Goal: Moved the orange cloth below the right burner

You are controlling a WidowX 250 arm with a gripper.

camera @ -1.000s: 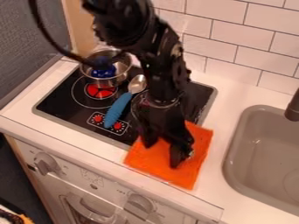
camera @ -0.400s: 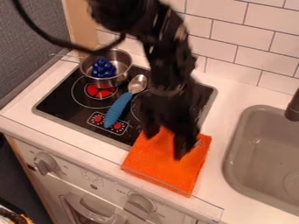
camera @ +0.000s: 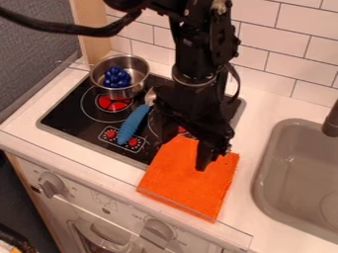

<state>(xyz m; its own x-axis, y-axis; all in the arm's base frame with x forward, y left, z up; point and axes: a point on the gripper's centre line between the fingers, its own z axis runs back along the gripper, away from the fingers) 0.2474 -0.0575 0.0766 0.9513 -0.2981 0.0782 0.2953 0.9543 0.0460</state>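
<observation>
hanging down with the black gripper point(camera: 180, 157) over the upper part of the orange cloth point(camera: 188, 180). close together at the fingers, narrowing to a single tip above the cloth's upper middle, with no hold on anything to be seen between them. cannot tell whether touching the cloth.

as for the cloth, lying fairly flat just below the right burner point(camera: 153, 126), partly over the near right corner of the black stovetop point(camera: 72, 121) and partly on the white counter point(camera: 271, 227), down to the front edge.

at the back left of the stovetop, on the left burner point(camera: 113, 104), seeing a metal pot point(camera: 135, 92) with a blue bunch of grapes point(camera: 117, 77) inside. between the two burners, lying aslant, a spoon point(camera: 134, 122), blue handle toward the front, bowl end partly hidden by the arm. to the right, set into the counter, a grey sink point(camera: 297, 183), with a dark faucet point(camera: 331, 122) at the edge of the view.
</observation>
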